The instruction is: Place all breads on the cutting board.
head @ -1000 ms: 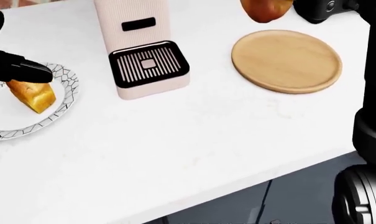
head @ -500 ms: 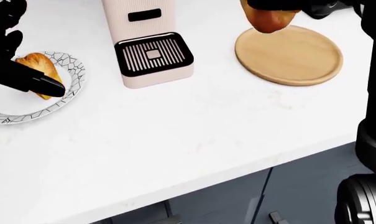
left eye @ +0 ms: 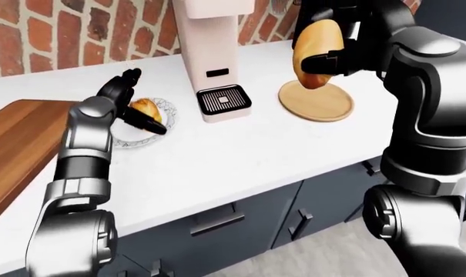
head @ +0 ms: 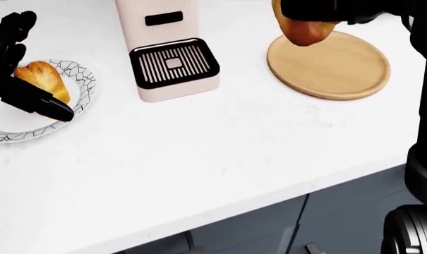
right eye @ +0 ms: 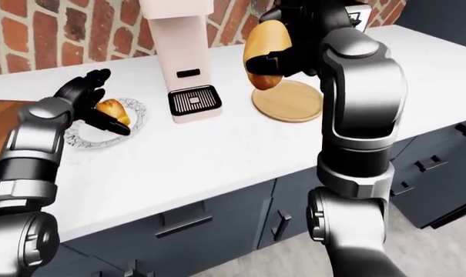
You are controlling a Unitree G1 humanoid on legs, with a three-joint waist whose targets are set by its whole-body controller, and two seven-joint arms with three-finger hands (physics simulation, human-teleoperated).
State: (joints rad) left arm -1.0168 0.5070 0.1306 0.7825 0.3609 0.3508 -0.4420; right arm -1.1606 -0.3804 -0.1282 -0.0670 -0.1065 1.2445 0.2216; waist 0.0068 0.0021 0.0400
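A golden bread roll point(head: 40, 76) lies on a white patterned plate point(head: 79, 100) at the left of the head view. My left hand point(left eye: 138, 103) stands open about it, fingers above the roll and thumb point(head: 47, 108) below; it does not grip. My right hand point(left eye: 325, 40) is shut on a larger brown loaf point(head: 305, 30), held in the air over the upper-left edge of the round wooden cutting board point(head: 333, 66). The board itself is bare.
A pale pink coffee machine point(head: 172, 58) with a black drip grille stands between plate and board. A long wooden slab point(left eye: 9, 144) lies at the far left of the counter. A brick wall point(left eye: 55, 34) backs the white counter point(head: 220, 153); dark cabinets sit below.
The camera has shifted a little. My left hand has gone from covering the roll to standing open around it, thumb below. The loaf in my right hand hangs slightly lower over the board.
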